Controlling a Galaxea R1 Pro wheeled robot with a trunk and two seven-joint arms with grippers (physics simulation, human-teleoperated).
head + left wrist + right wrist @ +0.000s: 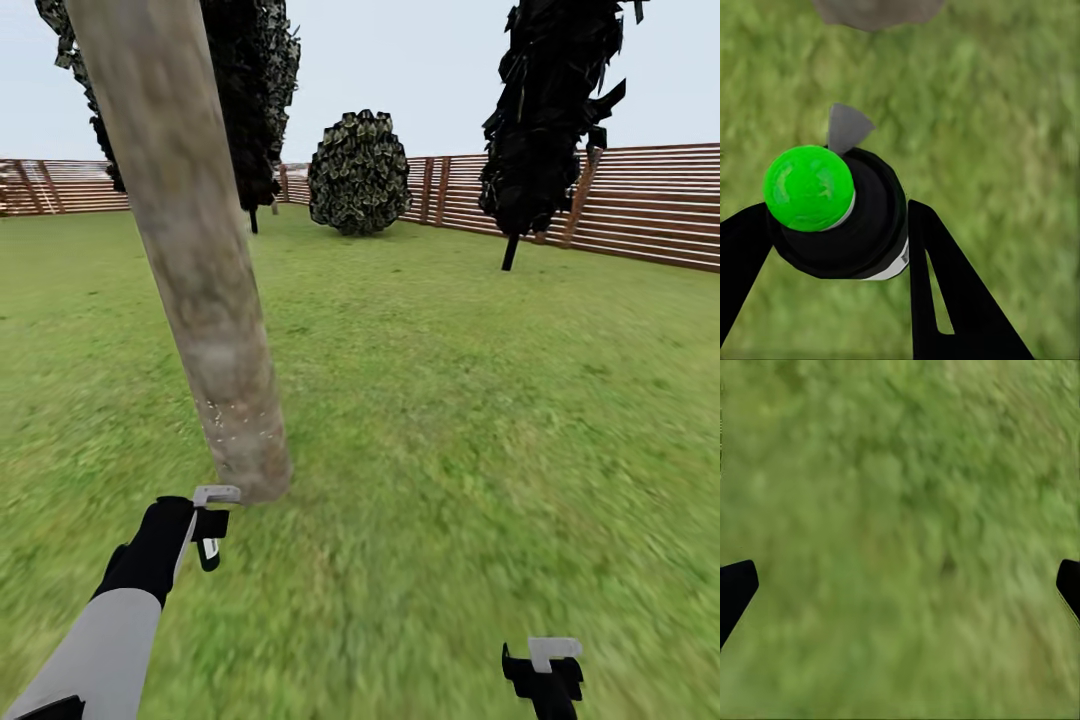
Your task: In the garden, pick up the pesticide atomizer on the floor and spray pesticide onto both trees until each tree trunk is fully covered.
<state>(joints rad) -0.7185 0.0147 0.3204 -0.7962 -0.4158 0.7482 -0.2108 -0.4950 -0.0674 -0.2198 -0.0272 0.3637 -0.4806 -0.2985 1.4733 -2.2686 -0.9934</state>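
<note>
We are holding the pesticide atomizer (832, 214) clamped in our left gripper (208, 528), its nozzle facing the tree trunk (195, 260) just beyond at twelve o'clock. Our right gripper (545, 668) is hanging with fingers spread, empty, at four o'clock over the grass floor (450, 400).

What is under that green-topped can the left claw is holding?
Green grass lies below the atomizer held in the left gripper. The patch directly beneath is hidden by the atomizer itself.
</note>
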